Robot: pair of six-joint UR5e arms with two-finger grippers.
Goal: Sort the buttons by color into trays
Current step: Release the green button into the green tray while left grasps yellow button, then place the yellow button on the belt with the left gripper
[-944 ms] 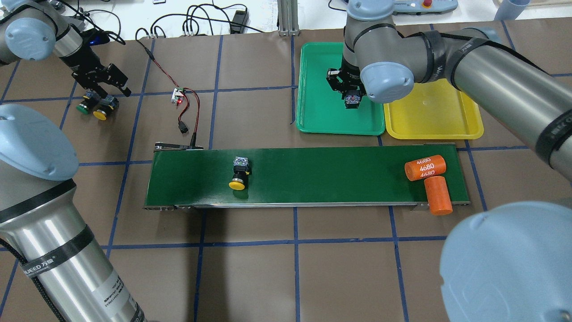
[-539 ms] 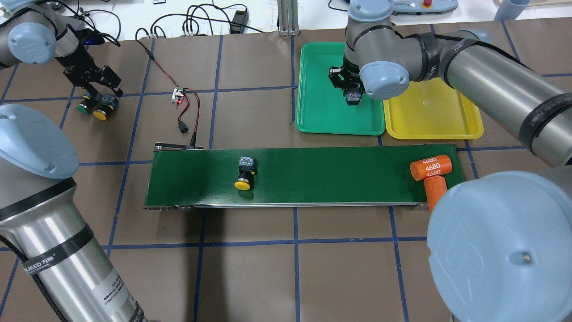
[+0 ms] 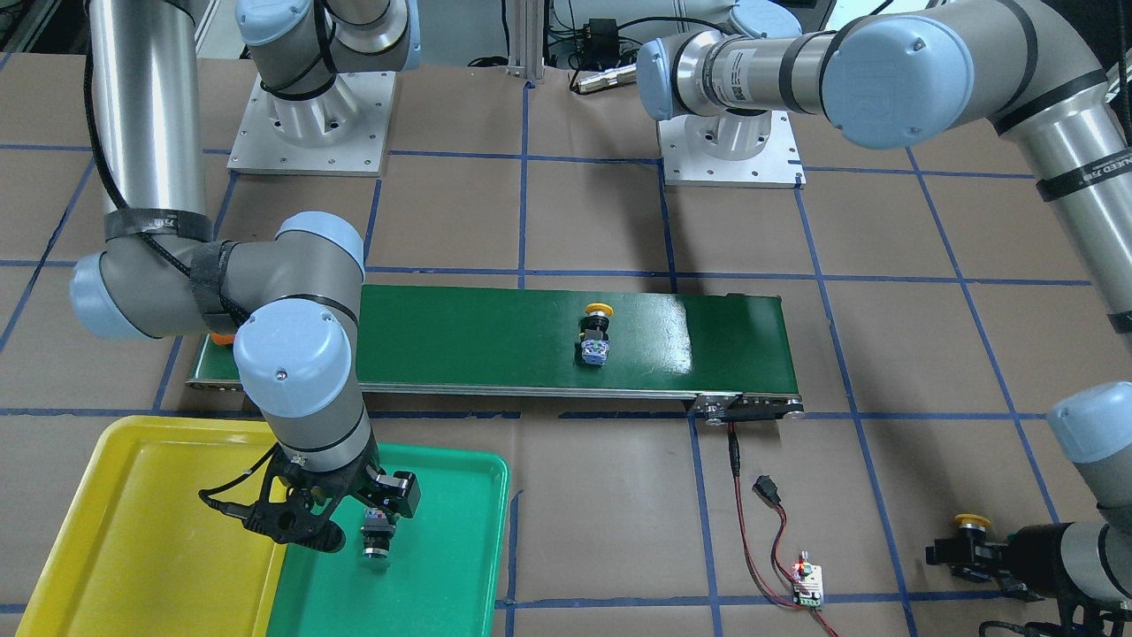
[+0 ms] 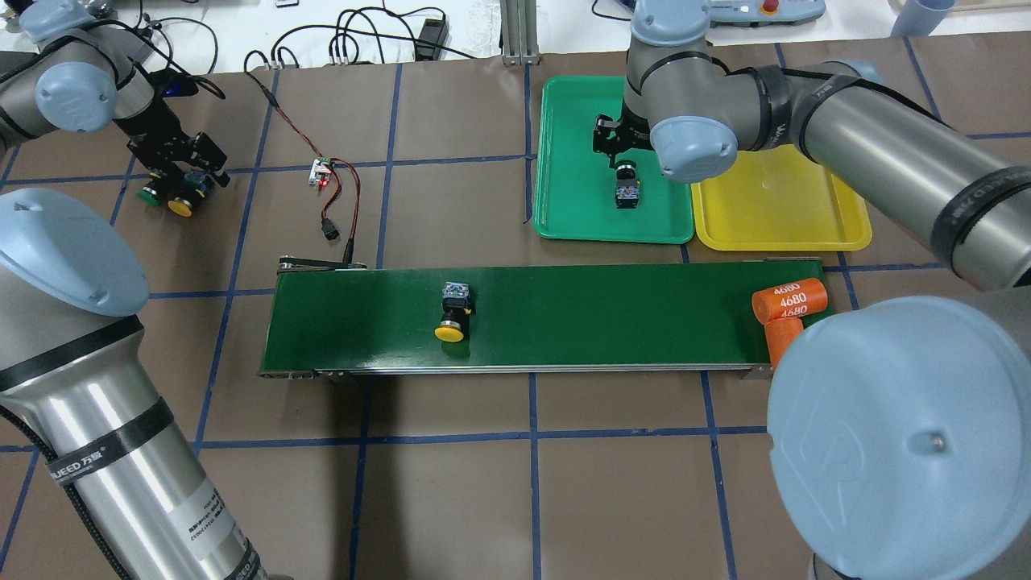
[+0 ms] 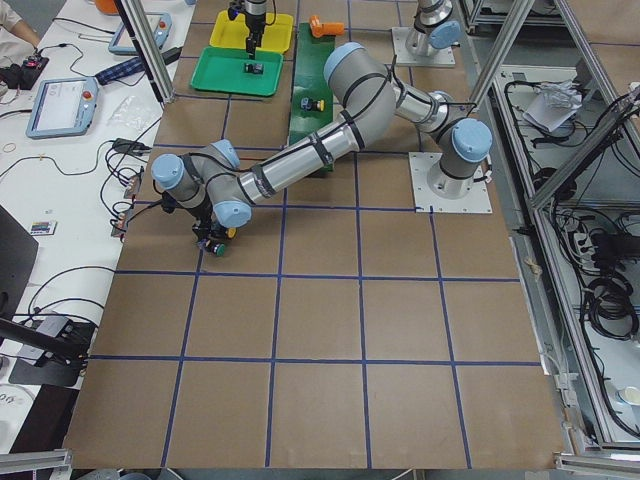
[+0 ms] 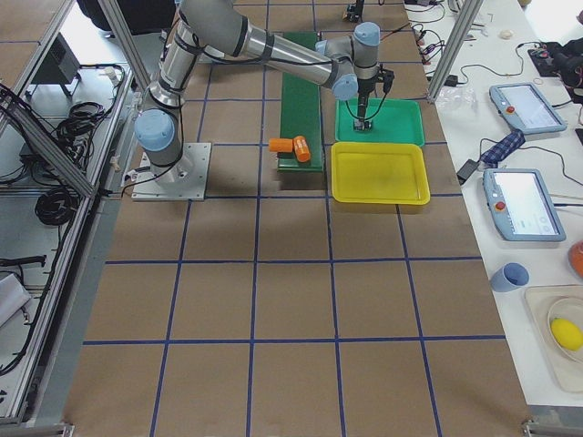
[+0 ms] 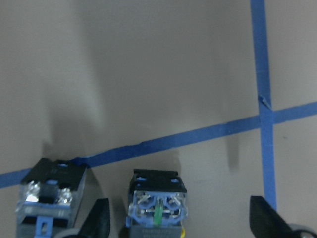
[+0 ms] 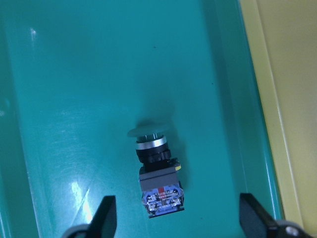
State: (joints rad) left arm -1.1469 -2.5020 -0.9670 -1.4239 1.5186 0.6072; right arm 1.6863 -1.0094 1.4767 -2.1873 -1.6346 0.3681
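A green button [image 4: 627, 187] lies on its side in the green tray [image 4: 568, 205], cap toward the far rim. My right gripper [image 8: 178, 220] hangs open just above it, a finger on each side, not touching. The yellow tray [image 4: 781, 211] beside it holds nothing. A yellow button [image 4: 453, 314] rides on the dark-green conveyor belt [image 4: 604, 322]. At the far left a green button [image 4: 149, 193] and a yellow button [image 4: 180, 205] lie side by side on the table. My left gripper [image 7: 181, 220] is open and low, its fingers straddling that yellow button [image 7: 156, 206].
Two orange cylinders [image 4: 789, 300], one marked "4680", sit at the belt's right end, partly behind my right arm's elbow. A small circuit board [image 4: 322, 171] with red and black wires lies between the left buttons and the trays.
My right gripper let go of the green button, which now lies in the green tray. The left gripper came down over the pair of buttons. The belt carried the yellow button and cylinders rightward.
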